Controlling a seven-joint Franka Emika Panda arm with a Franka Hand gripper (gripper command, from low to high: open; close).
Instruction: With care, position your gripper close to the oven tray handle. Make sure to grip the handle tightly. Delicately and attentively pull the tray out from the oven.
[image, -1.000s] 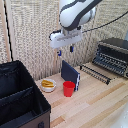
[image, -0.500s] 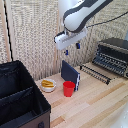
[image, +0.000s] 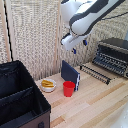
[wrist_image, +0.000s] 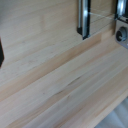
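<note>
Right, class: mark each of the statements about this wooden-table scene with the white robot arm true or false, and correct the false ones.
1. The blue-tipped gripper grips the thin dark tray handle. False: it hangs in the air, apart from it.
2. The dark wire tray sticks out in front of the small black toaster oven. True.
3. The red cup stands inside the big black fabric bin. False: it stands on the table.
4. A small white bowl holds something yellow. True.
5. The upright dark blue box lies flat. False: it stands upright.
</note>
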